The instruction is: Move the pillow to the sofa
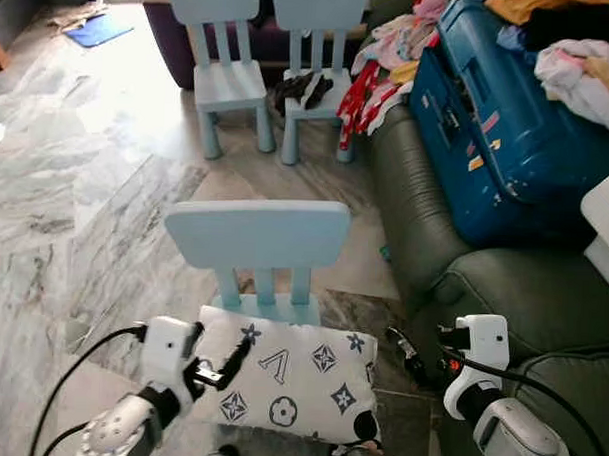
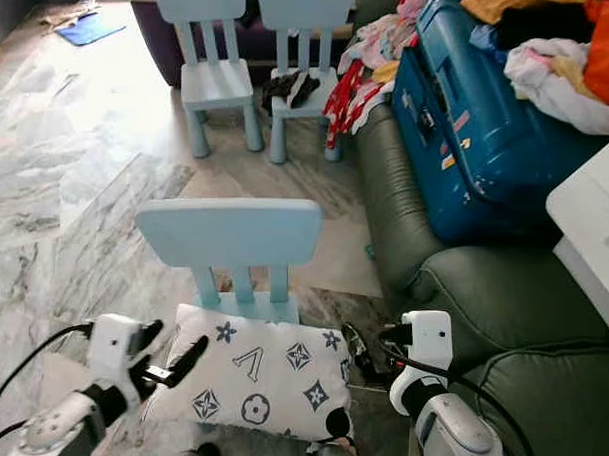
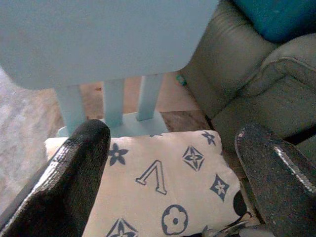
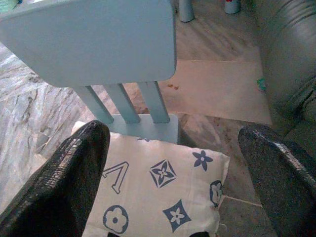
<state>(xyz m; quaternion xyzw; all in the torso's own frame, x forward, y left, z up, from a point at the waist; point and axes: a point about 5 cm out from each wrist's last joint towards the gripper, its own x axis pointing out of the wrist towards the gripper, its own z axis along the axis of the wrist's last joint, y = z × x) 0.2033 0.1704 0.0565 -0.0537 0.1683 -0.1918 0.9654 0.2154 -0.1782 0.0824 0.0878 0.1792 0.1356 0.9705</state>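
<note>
While the pillow (image 1: 294, 378) rests on the chair (image 1: 259, 236), both claws, left (image 1: 228, 363) and right (image 1: 408, 350), flank its edges, fingers apart.

Home living room: sofa (image 1: 502, 295), children's chairs (image 1: 230, 75).

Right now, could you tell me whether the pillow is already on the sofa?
No. The pillow lies on the blue chair's seat, beside the green sofa.

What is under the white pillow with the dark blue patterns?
The pillow lies on the seat of a light blue chair. A strip of the seat shows by the backrest slats; the rest of the seat and the chair's legs are covered.
</note>
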